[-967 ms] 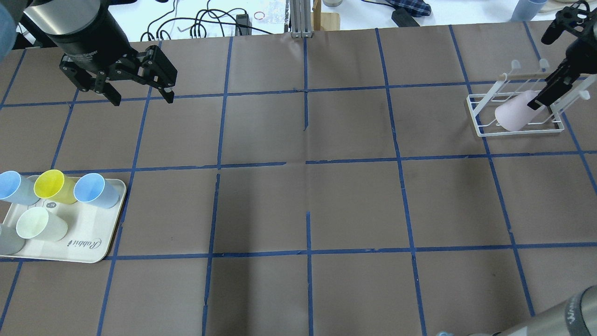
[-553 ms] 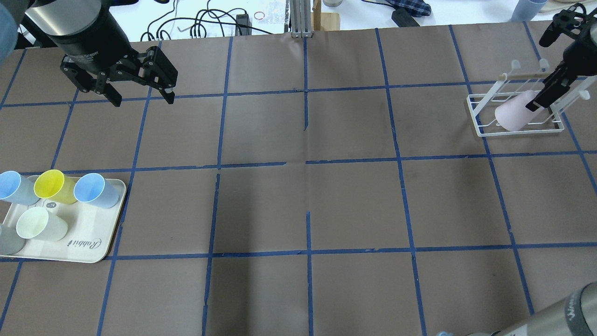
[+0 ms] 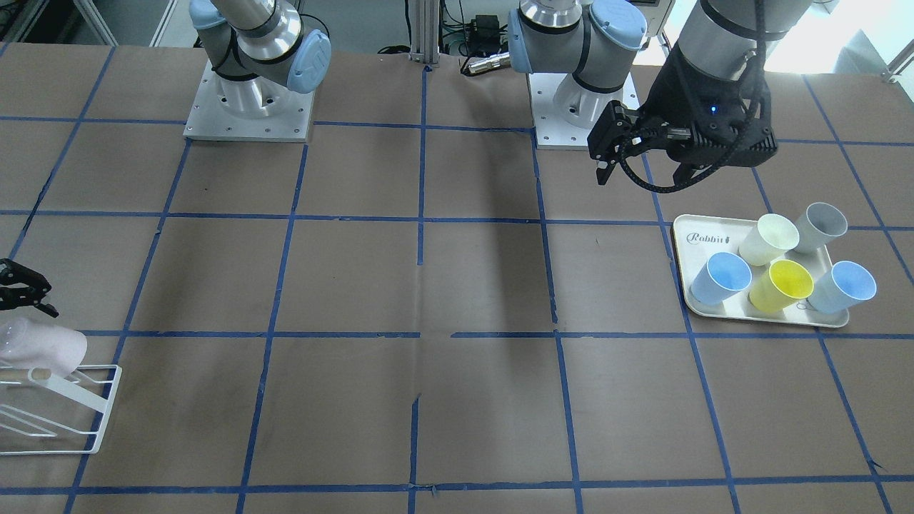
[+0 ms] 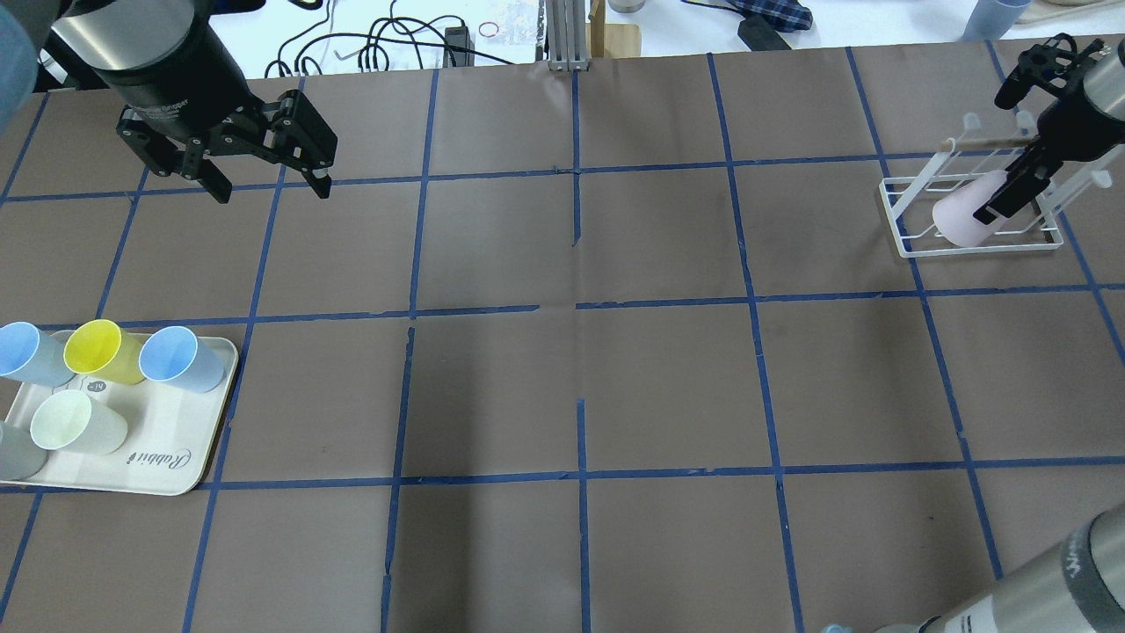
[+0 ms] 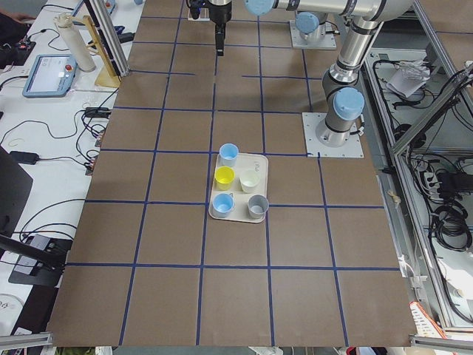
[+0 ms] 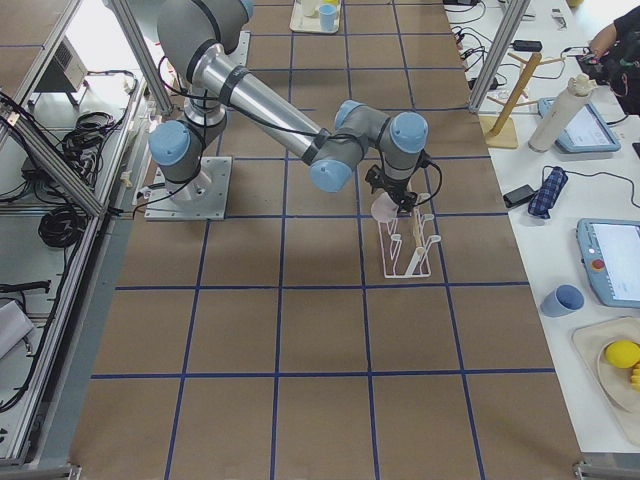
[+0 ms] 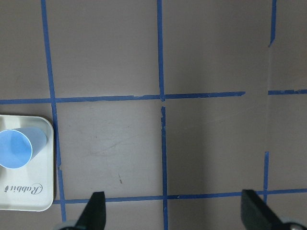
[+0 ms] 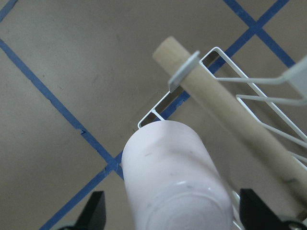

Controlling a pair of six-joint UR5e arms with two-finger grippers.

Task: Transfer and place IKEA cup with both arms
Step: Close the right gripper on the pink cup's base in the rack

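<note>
The pale pink IKEA cup (image 4: 960,220) lies tilted on the white wire rack (image 4: 905,244) at the far right. It also shows in the front view (image 3: 43,348) and the right side view (image 6: 382,209). My right gripper (image 4: 1000,197) is open and straddles the cup's base. In the right wrist view (image 8: 172,215) both fingertips (image 8: 95,211) stand wide of the cup (image 8: 168,163). My left gripper (image 4: 271,189) is open and empty, high over the far left of the table, also seen in its wrist view (image 7: 173,211).
A cream tray (image 4: 167,466) at the near left holds two light blue cups (image 4: 180,359), a yellow one (image 4: 101,350), a cream-green one (image 4: 75,422) and a grey one (image 3: 821,223). The rack has a wooden dowel (image 8: 225,110) beside the pink cup. Cables lie beyond the table's far edge.
My right gripper has shifted a little left and down along the pink cup on the rack. The left gripper has barely moved.
</note>
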